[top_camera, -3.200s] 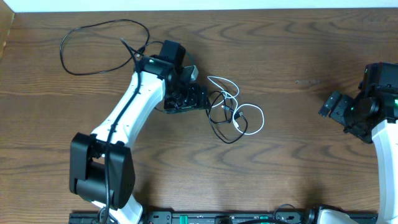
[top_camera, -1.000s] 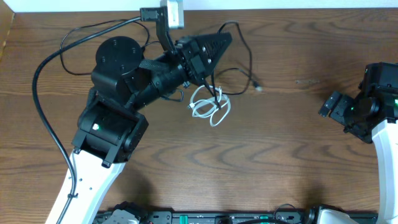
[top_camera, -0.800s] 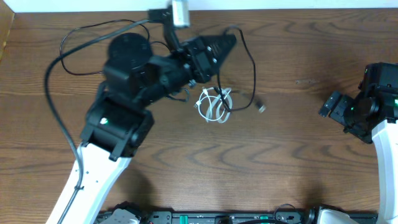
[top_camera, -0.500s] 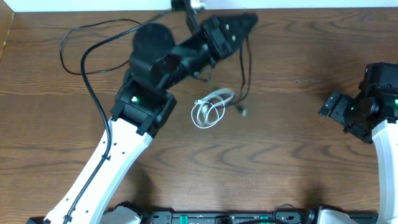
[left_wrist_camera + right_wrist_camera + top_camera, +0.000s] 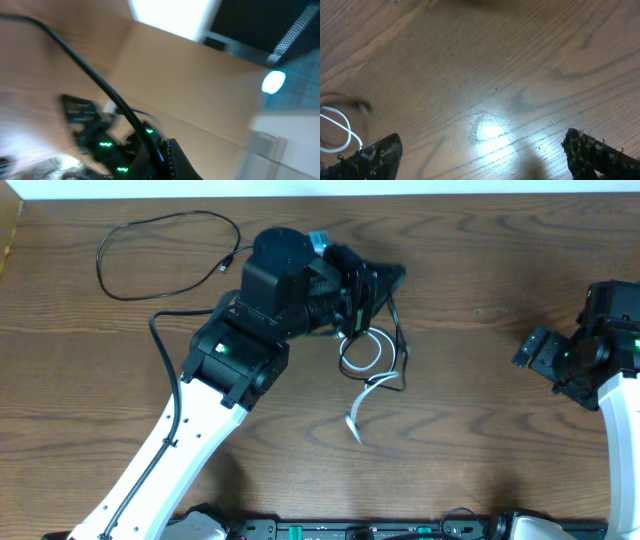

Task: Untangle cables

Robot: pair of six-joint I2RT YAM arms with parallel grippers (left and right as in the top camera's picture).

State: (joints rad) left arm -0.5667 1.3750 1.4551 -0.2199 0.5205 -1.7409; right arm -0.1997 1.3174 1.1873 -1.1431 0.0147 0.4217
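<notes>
**Position.** The left gripper (image 5: 385, 280) is raised over the middle of the table (image 5: 480, 460). A black cable (image 5: 397, 330) hangs from its tip. The white cable (image 5: 368, 358) is coiled directly below and touches or crosses the black one at its lower bend. I cannot tell whether they are still looped together. A loose black cable (image 5: 185, 216) lies alone, well apart at the far left.

**Jaws.** The left wrist view is badly blurred, but the black cable (image 5: 100, 86) runs straight into the finger area. I judge the left jaws closed on it. The right gripper (image 5: 482, 150) is spread wide with bare wood between its fingers, holding nothing. The white cable (image 5: 335, 131) shows at the left edge of that view.

**Step in hand.** I judge this to be drawing the black cable out of the white coil. To do it well I would:
- keep the grip firm;
- pull slowly, up and away from the coil;
- watch that the plug end does not snag a white loop and drag the coil along;
- bring the idle right gripper across to pin the white cable.

**Markings.** I can read no brand, label or writing in any view. Only green indicator lights show on the arms.
</notes>
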